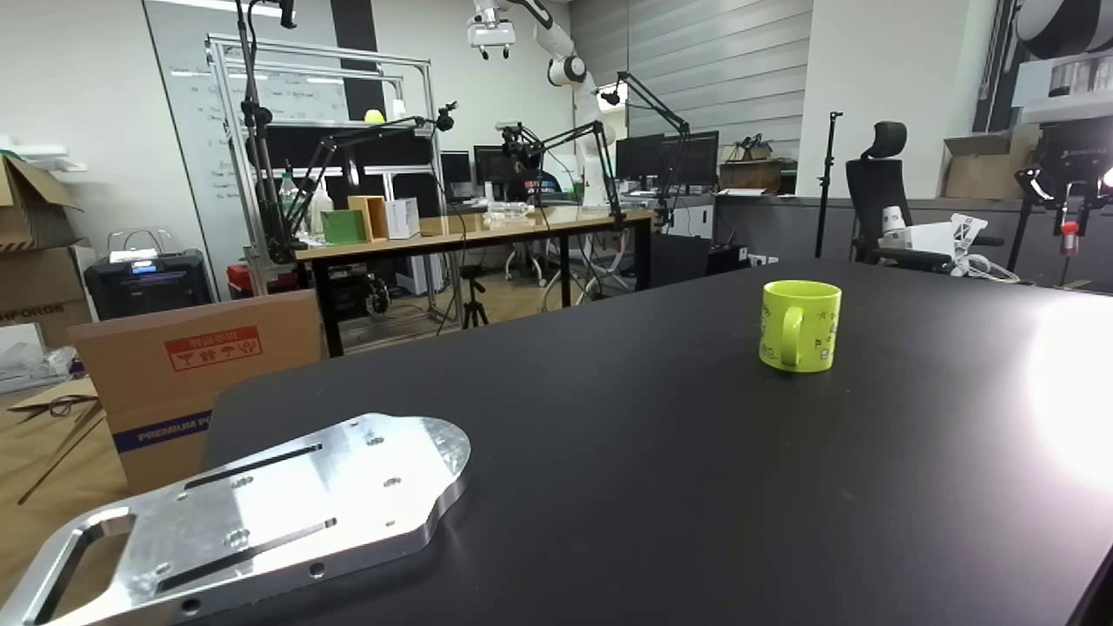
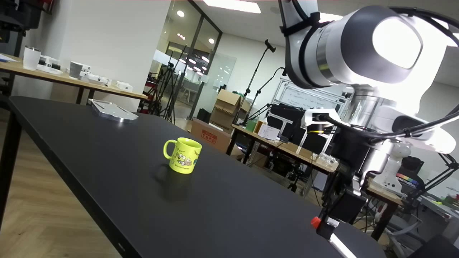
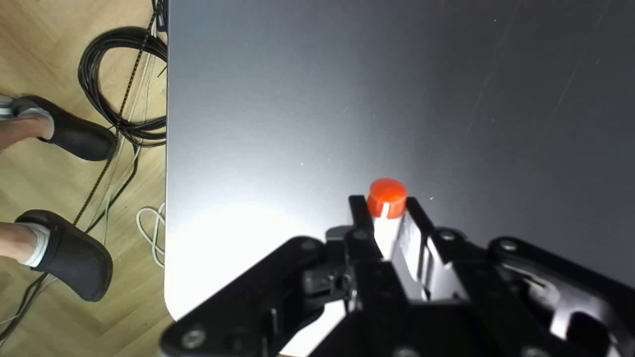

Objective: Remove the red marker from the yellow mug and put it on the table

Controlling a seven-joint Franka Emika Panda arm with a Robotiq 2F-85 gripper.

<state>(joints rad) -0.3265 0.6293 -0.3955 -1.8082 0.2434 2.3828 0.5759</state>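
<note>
My gripper (image 3: 386,210) is shut on the red marker (image 3: 386,194), which has a red cap and a white body; the cap pokes out past the fingertips. In both exterior views the gripper (image 1: 1069,217) (image 2: 325,226) holds the marker (image 1: 1069,244) (image 2: 315,222) up above the black table (image 1: 609,417) (image 2: 118,172), apart from the mug. In the wrist view the tabletop (image 3: 297,99) lies beneath. The yellow mug (image 1: 798,326) (image 2: 184,156) stands upright on the table and is out of the wrist view. No marker shows above its rim.
A silver metal plate (image 1: 330,496) (image 2: 114,111) lies at one end of the table. In the wrist view the table's edge runs down the left, with coiled black cable (image 3: 94,74) and a person's feet in black shoes (image 3: 74,263) on the floor beyond.
</note>
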